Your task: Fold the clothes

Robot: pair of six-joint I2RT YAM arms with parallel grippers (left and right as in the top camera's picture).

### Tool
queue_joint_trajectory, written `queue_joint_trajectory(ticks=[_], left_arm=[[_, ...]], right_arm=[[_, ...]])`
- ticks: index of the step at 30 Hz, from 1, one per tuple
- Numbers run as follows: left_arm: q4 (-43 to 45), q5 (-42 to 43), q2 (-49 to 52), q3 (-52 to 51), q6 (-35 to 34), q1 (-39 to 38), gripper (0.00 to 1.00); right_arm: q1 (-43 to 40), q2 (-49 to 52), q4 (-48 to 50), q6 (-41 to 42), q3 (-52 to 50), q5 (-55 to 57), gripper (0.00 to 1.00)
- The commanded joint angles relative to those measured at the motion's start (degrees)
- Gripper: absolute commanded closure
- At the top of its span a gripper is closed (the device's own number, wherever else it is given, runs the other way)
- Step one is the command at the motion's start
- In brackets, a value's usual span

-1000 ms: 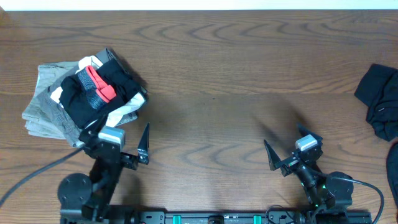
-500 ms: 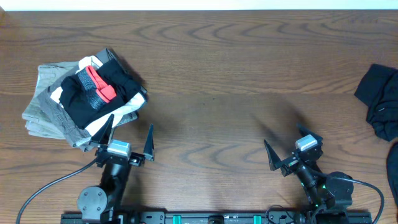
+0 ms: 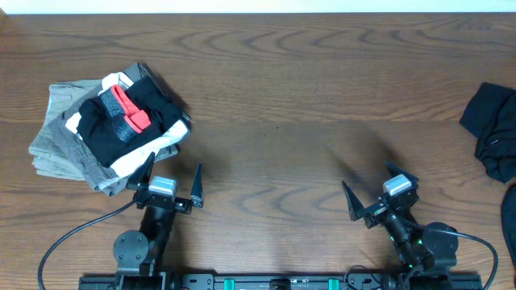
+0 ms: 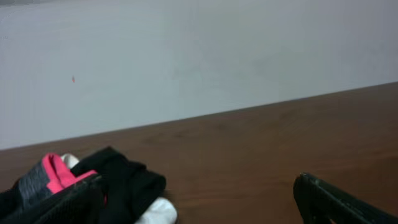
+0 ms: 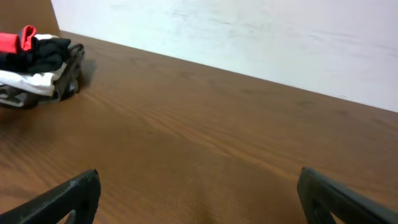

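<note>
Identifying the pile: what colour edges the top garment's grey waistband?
Coral red trim, clearest overhead.

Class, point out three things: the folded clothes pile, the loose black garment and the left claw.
folded clothes pile (image 3: 101,138): overhead view, on its black top layer.
loose black garment (image 3: 493,129): overhead view, middle of its fabric.
left claw (image 3: 176,161): overhead view, midway between its open fingertips.
</note>
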Motion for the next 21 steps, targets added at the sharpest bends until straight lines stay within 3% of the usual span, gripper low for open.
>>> queue_joint_trajectory(ticks=[1,7,21], left_arm=[[-1.77,-0.46,-0.5,-0.13,-0.33,-0.17,0.02],[-10.29,-0.46,-0.39,-0.13,-0.33,-0.17,0.02],[-10.34,-0.46,0.09,-0.13,-0.33,-0.17,0.02]], right_arm=[[-0.26,-0.31,-0.02,-0.59,-0.24,-0.42,0.01],[-0.26,-0.31,-0.02,-0.59,-0.24,-0.42,0.01],[-0.26,-0.31,-0.02,-0.59,-0.24,-0.42,0.01]])
